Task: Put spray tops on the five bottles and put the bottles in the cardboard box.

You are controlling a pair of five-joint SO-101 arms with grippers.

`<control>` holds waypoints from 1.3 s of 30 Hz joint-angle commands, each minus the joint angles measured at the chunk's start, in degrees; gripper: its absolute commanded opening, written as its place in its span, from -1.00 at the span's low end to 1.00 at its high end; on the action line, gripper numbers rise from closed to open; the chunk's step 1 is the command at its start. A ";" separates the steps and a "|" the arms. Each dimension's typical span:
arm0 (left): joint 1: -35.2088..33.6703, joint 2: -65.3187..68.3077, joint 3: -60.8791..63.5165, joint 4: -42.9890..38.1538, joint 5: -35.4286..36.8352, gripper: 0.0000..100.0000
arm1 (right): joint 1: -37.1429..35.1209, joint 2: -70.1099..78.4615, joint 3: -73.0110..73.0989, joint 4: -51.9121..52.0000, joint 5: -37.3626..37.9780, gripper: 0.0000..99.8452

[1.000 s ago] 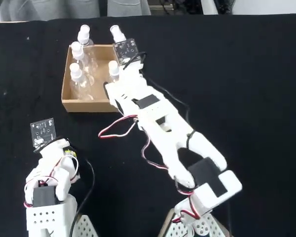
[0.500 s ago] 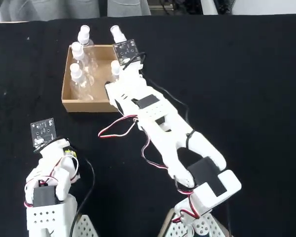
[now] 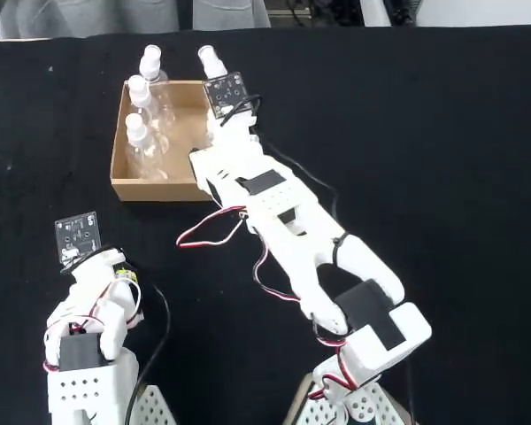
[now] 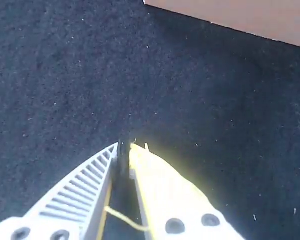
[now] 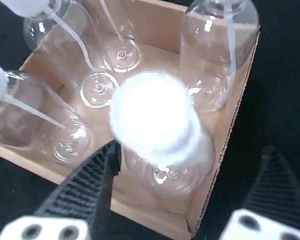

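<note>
The right gripper (image 5: 190, 150) is hanging over the cardboard box (image 3: 155, 189) with its fingers (image 5: 97, 175) spread wide. It is straddling a bottle (image 5: 162, 175) that is standing in the near right corner of the box. One finger is sitting close beside the bottle's white spray top (image 5: 155, 117), and the other is standing well clear of it, out past the box wall. Whether the nearer finger is touching the bottle cannot be told. Four more bottles are standing inside the box, each wearing a spray top: one (image 5: 220, 50) at the far right corner and three (image 3: 139, 88) lining the left side. The right arm (image 3: 292, 230) is stretching diagonally from its base at the near edge of the desk (image 3: 425, 133) up to the box, which is sitting toward the far left corner. The left gripper (image 4: 124, 147) is pressed together with nothing between its fingers, pointing down at the bare black desk near the box's outer wall (image 4: 240, 17). Its arm (image 3: 93, 292) is folded up by the near left corner, well apart from the box.
</note>
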 commanded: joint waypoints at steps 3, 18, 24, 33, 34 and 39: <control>0.31 -0.70 1.45 0.35 -0.35 -0.94 | -0.09 -1.19 -2.07 2.46 -0.09 -0.25; 0.31 -0.70 1.45 0.35 -0.35 -0.94 | -1.23 -1.27 -1.71 3.25 0.00 -0.25; 0.31 -0.70 1.45 0.35 -0.35 -0.94 | -1.23 -2.68 -3.12 9.49 0.09 -0.25; 0.31 -0.70 1.45 0.35 -0.35 -0.94 | -1.23 -8.31 -0.22 11.25 0.09 -0.26; 0.31 -0.70 1.45 0.35 -0.35 -0.94 | -1.23 -9.01 0.31 11.25 0.09 -0.26; 0.31 -0.70 1.45 0.35 -0.35 -0.94 | -1.14 -12.62 3.03 11.25 0.09 -0.26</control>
